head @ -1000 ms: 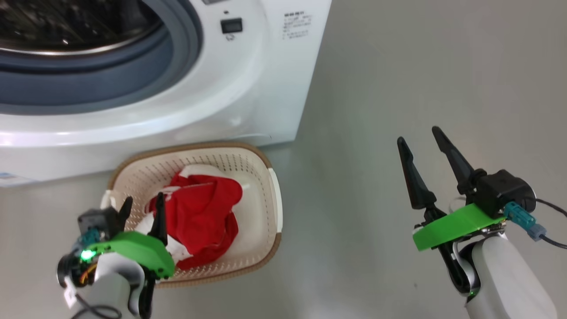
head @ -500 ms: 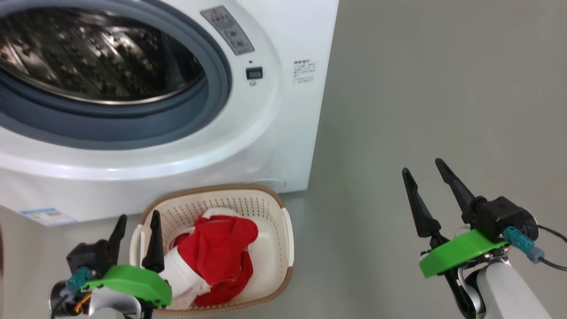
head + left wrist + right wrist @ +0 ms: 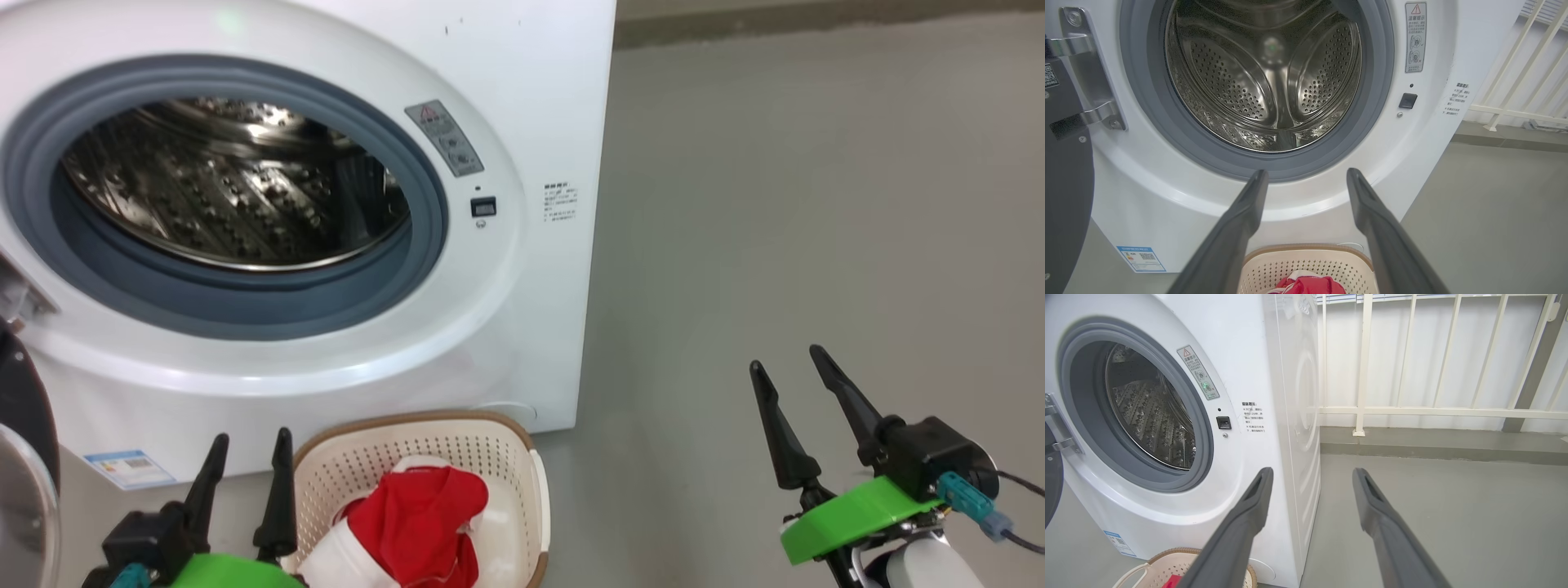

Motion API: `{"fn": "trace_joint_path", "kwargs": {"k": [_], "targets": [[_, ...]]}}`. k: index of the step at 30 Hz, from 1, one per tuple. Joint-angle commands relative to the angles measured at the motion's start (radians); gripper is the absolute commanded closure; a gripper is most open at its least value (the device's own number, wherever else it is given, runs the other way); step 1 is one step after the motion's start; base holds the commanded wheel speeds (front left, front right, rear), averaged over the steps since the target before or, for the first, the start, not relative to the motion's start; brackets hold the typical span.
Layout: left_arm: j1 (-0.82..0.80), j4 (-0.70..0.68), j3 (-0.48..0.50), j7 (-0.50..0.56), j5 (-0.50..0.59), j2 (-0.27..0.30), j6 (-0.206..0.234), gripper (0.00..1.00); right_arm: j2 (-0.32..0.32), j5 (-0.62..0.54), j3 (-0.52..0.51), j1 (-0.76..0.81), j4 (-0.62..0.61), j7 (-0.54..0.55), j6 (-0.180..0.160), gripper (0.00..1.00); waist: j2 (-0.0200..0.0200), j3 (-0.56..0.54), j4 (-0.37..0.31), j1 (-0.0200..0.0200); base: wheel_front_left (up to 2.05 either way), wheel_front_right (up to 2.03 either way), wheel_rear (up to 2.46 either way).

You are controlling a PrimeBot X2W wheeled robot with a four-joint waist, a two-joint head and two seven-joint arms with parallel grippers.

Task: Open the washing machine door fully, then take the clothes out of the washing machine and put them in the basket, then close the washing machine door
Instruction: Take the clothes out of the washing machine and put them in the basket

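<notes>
The white washing machine (image 3: 531,98) stands with its door (image 3: 24,408) swung open at the far left, black rim and glass showing. In the left wrist view its steel drum (image 3: 1274,81) holds no clothes. The cream basket (image 3: 408,419) sits on the floor right in front of the machine, and red and white clothes (image 3: 424,514) lie in it. My left gripper (image 3: 251,438) is open just left of the basket's rim, nothing between its fingers. My right gripper (image 3: 785,361) hangs open over bare floor to the right, well away from the basket.
Grey floor (image 3: 816,204) stretches to the right of the machine. A white railing (image 3: 1412,411) on a low kerb runs behind it. The door's metal hinge (image 3: 1086,81) juts from the machine's left front.
The head camera has tilted up, bringing the whole drum opening into view. My left gripper has drawn back from over the clothes to beside the basket's left rim. Both grippers stay open.
</notes>
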Motion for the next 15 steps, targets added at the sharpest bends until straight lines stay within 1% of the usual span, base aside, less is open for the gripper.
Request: {"fn": "trace_joint_path", "kwargs": {"k": [1,5,8,15], "targets": [[0.006,-0.044,0.037,-0.012,0.008,0.011,-0.007,0.0,0.0,-0.001,0.011,0.002,-0.037,-0.006,0.006,0.0,0.0,-0.037,0.0,0.0,0.0,0.0,0.0],[0.048,-0.1,0.05,-0.012,0.016,0.011,-0.01,0.0,-0.002,-0.002,0.001,0.028,-0.072,-0.006,0.006,0.0,0.0,-0.05,0.001,0.0,0.0,0.0,0.0],[0.094,-0.169,0.057,-0.012,0.008,0.008,-0.011,0.0,-0.006,0.001,-0.012,0.049,-0.103,-0.006,0.006,0.0,0.0,-0.062,0.003,0.0,0.0,0.0,0.0],[0.165,-0.264,0.044,-0.012,0.005,0.005,-0.012,0.0,-0.016,0.009,-0.024,0.089,-0.142,-0.006,0.006,0.0,0.0,-0.082,0.004,0.0,0.0,0.0,0.0]]}}
